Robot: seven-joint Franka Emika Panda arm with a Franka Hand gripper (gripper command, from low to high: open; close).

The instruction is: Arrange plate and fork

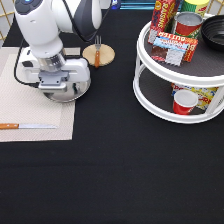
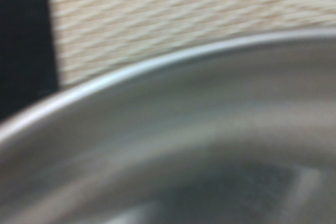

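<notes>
The silver metal plate (image 1: 76,92) lies at the right edge of the beige placemat (image 1: 30,105), partly over the black table. My gripper (image 1: 54,86) is low over the plate's left part and hides much of it. The wrist view shows the plate's rim (image 2: 142,70) from very close, with the placemat (image 2: 187,30) behind it. The fork (image 1: 97,51), with a brown wooden handle, lies across the small round wooden disc (image 1: 98,55) above and to the right of the plate, apart from my gripper.
A wooden-handled knife (image 1: 27,126) lies on the placemat near its lower edge. A white two-tier turntable rack (image 1: 150,95) with cans, boxes and a red cup (image 1: 184,102) stands at the exterior view's right.
</notes>
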